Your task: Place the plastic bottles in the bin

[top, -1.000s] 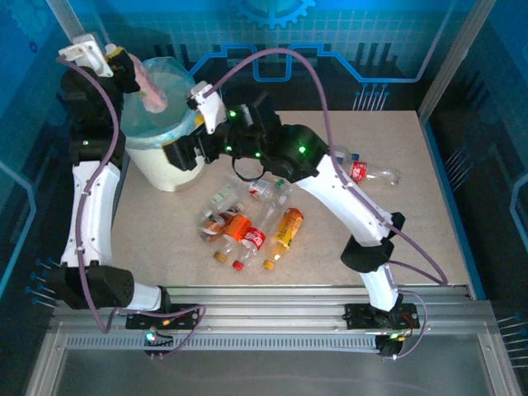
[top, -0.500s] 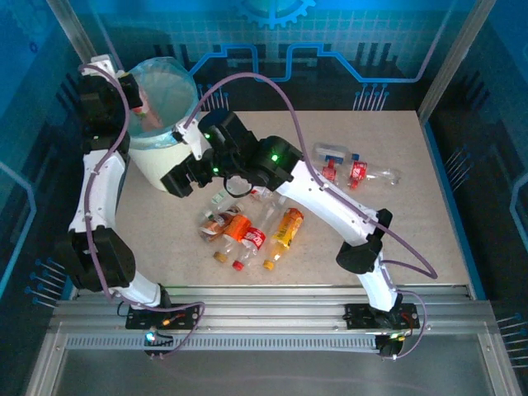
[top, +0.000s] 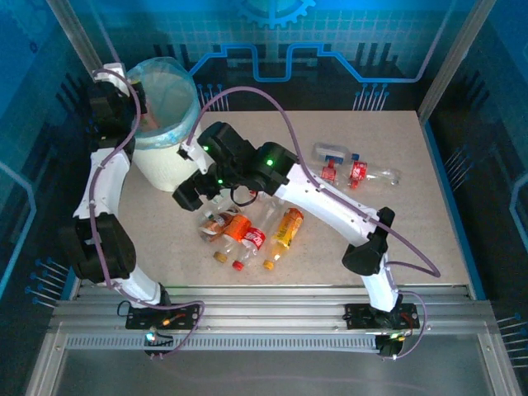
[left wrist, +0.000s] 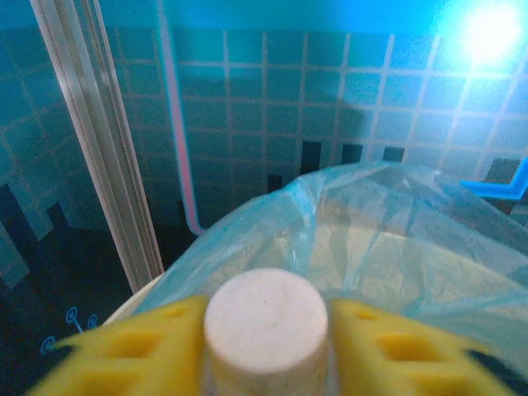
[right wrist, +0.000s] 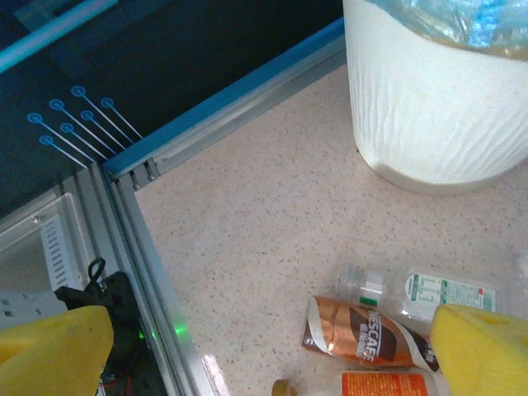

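Several bottles [top: 247,235] on speckled beige tabletop [top: 412,223], blue walls [top: 371,41] around.

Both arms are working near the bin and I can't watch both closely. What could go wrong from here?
The white-capped bottle in the left gripper sits right at the bin's rim; released here, it could snag the loose bag or fall outside. The open right gripper hovers over bottles lying close together, the brown-labelled bottle beside a clear bottle; it may pinch two at once.
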Motion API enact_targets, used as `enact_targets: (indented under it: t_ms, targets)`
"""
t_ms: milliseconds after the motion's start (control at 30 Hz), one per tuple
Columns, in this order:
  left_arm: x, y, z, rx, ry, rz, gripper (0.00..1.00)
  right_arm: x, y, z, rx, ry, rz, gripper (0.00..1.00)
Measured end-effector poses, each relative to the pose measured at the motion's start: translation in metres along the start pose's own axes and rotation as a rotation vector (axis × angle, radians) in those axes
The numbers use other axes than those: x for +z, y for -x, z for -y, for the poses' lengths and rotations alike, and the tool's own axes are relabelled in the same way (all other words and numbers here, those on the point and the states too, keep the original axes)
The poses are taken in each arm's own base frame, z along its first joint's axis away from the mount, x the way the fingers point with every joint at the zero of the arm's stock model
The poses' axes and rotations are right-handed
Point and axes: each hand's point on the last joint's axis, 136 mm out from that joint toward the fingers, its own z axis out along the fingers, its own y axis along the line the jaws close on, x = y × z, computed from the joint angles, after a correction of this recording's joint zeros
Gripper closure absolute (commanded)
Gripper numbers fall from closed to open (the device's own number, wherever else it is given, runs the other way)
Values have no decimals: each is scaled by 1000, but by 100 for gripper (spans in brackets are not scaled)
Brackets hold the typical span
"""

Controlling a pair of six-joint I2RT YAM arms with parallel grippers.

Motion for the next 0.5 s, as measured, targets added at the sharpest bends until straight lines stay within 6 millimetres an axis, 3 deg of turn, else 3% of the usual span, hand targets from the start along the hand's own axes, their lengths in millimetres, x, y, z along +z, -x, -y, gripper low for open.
enact_targets:
  t_ms: [333, 500]
  targets:
    - [-3, 3, 0, 6, 1, 5, 35, -12, -13, 6, -6, -32, -17, 0]
    - [-26, 30, 2, -36, -15, 52, 36, -22, -15, 7, -13, -42, -6, 0]
